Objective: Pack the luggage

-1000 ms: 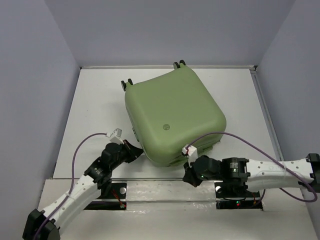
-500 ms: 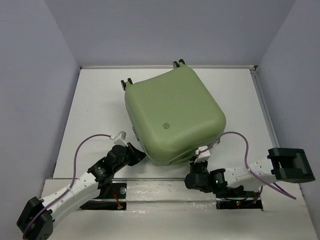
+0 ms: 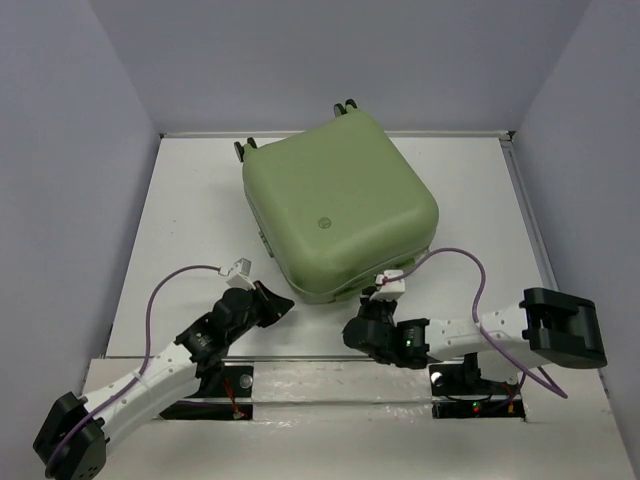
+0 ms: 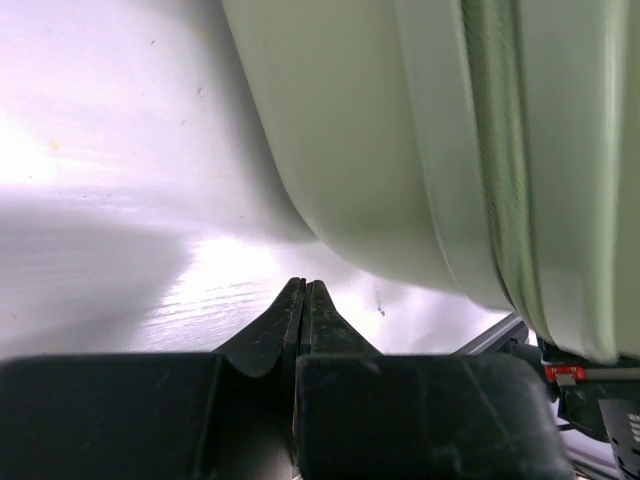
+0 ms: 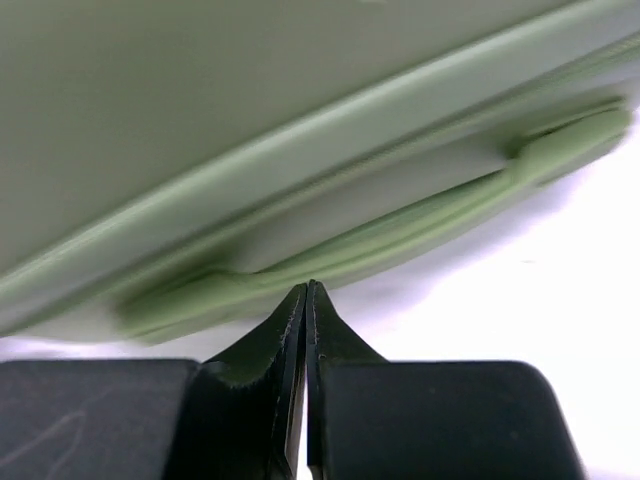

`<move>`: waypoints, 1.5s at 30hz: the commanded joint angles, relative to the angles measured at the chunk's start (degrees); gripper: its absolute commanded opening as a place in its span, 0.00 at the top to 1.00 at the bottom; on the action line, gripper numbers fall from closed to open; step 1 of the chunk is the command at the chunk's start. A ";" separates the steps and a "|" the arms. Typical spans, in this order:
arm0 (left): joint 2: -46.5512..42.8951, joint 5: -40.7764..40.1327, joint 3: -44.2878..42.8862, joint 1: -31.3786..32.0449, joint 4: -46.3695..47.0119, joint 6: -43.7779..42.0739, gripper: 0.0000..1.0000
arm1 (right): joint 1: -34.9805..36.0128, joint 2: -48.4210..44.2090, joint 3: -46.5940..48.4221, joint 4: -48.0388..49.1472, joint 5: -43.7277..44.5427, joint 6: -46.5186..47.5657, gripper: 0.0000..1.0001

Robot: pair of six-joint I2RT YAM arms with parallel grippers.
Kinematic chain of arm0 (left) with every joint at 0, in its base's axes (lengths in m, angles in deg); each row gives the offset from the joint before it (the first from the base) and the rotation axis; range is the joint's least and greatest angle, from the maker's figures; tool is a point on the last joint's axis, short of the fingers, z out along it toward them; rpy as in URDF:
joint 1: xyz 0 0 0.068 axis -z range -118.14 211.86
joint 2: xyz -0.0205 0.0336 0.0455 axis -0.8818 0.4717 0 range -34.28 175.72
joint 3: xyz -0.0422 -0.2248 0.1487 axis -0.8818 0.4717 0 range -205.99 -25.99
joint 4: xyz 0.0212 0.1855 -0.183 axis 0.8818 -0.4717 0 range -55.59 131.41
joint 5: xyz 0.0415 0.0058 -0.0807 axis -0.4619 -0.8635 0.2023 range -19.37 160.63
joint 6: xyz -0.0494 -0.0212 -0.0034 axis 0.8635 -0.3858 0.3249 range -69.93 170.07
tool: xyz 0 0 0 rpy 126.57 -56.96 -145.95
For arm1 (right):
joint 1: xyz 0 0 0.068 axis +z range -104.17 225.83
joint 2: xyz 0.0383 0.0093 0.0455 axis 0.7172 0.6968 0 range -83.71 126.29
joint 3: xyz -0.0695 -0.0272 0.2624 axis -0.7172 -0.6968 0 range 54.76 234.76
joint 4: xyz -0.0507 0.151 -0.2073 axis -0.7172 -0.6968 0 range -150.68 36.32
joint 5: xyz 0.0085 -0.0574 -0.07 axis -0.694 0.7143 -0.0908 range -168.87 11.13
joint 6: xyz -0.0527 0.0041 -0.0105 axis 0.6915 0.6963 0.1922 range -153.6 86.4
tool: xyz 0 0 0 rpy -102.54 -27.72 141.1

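The luggage (image 3: 340, 210), a light olive-green hard-shell suitcase, lies closed and flat in the middle of the white table, wheels toward the back wall. My left gripper (image 3: 280, 303) is shut and empty, just off the suitcase's near left corner; its wrist view shows the rounded shell (image 4: 400, 150) ahead of the gripper (image 4: 303, 285). My right gripper (image 3: 352, 336) is shut and empty, low at the near edge. In the right wrist view its gripper (image 5: 307, 288) points at the side handle (image 5: 380, 240) of the suitcase, touching or almost touching.
The table (image 3: 180, 220) is walled at the back and sides by grey-violet panels. A raised white rim (image 3: 525, 210) runs along the right side. Purple cables (image 3: 165, 285) loop off both wrists. The arm bases sit on a metal rail (image 3: 330, 375) at the near edge.
The suitcase has slid back and left toward the rear wall. My right arm has folded, its gripper turning and moving back toward the suitcase. My left gripper has shifted slightly right.
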 commanded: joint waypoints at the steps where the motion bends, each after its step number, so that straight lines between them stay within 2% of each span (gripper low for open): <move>1: -1.04 -2.81 -4.65 0.47 2.47 -1.52 0.94 | -1.69 1.23 9.30 10.07 -5.48 11.68 0.93; 3: -1.75 -3.33 -5.71 0.39 1.59 -2.32 0.94 | -0.20 -1.39 10.81 9.73 -12.40 13.47 0.93; 5: -2.10 -3.43 -6.68 0.39 0.72 -3.02 0.94 | 1.30 -3.16 13.26 5.19 -16.73 14.27 0.92; 7: -3.41 -2.81 -6.51 0.39 0.45 -3.20 0.94 | 1.30 -5.17 17.56 -8.99 -22.01 8.76 0.89; 10: -4.91 -3.25 -6.25 0.39 -0.34 -3.37 0.94 | 1.30 -8.86 19.08 -20.28 -25.63 7.16 0.88; 11: -6.05 -3.34 -6.33 0.47 -0.69 -3.46 0.94 | 1.30 -13.49 17.95 -21.55 -25.98 7.85 0.88; 14: -7.28 -3.34 -7.12 0.39 -1.22 -3.81 0.94 | -7.72 -24.67 13.57 -25.25 -30.10 10.74 0.85; 15: -7.29 -3.34 -7.99 0.47 -1.40 -4.42 0.94 | -15.58 -27.57 11.97 -25.34 -33.24 12.76 0.85; 16: -7.11 -3.34 -8.44 0.48 -1.83 -4.78 0.94 | -19.58 -33.08 10.48 -25.34 -34.41 13.91 0.85; 17: -7.11 -3.25 -8.88 0.48 -2.01 -5.13 0.94 | -23.27 -33.14 9.25 -25.43 -35.29 15.22 0.85; 18: -6.85 -3.25 -9.23 0.48 -2.36 -5.83 0.94 | -30.36 -37.49 7.58 -25.86 -37.73 17.59 0.81; 20: -6.50 -3.07 -10.11 0.30 -2.89 -6.36 0.94 | -37.25 -40.16 6.86 -26.74 -41.08 19.36 0.79; 21: -6.41 -2.99 -10.37 0.39 -2.98 -6.71 0.93 | -40.59 -39.91 6.60 -27.09 -45.19 20.85 0.78; 22: -6.15 -3.07 -10.90 0.30 -3.33 -7.24 0.93 | -47.50 -38.86 5.90 -27.10 -47.40 21.38 0.78; 24: -5.88 -3.25 -11.43 0.30 -3.42 -7.59 0.93 | -53.95 -36.05 4.58 -26.14 -51.71 22.00 0.77; 27: -5.62 -3.07 -11.96 0.30 -3.51 -8.03 0.91 | -63.10 -33.14 -0.16 -17.63 -63.38 22.62 0.74; 29: -5.27 -2.81 -12.13 0.30 -3.77 -8.38 0.90 | -66.79 -33.14 -4.62 -8.32 -67.53 24.28 0.64; 32: -5.00 -2.72 -12.66 0.30 -4.56 -8.91 0.90 | -70.15 -32.79 -8.59 0.73 -72.19 24.99 0.62; 33: -4.91 -2.72 -12.92 0.30 -4.91 -9.43 0.90 | -70.68 -32.87 -9.91 3.29 -71.52 24.91 0.52; 34: -4.83 -2.72 -13.10 0.30 -5.17 -9.70 0.90 | -70.68 -32.96 -11.15 7.66 -71.86 25.69 0.50; 37: -5.18 -2.90 -13.45 0.30 -6.06 -10.05 0.89 | -73.21 -31.74 -14.49 14.97 -73.87 27.89 0.47; 39: -5.27 -2.81 -13.19 0.30 -5.79 -9.97 0.89 | -74.02 -29.89 -16.94 22.00 -78.17 29.03 0.46; 45: -3.42 -2.37 -13.54 0.30 -5.62 -10.49 0.89 | -75.08 -21.73 -22.84 45.71 -84.95 31.49 0.51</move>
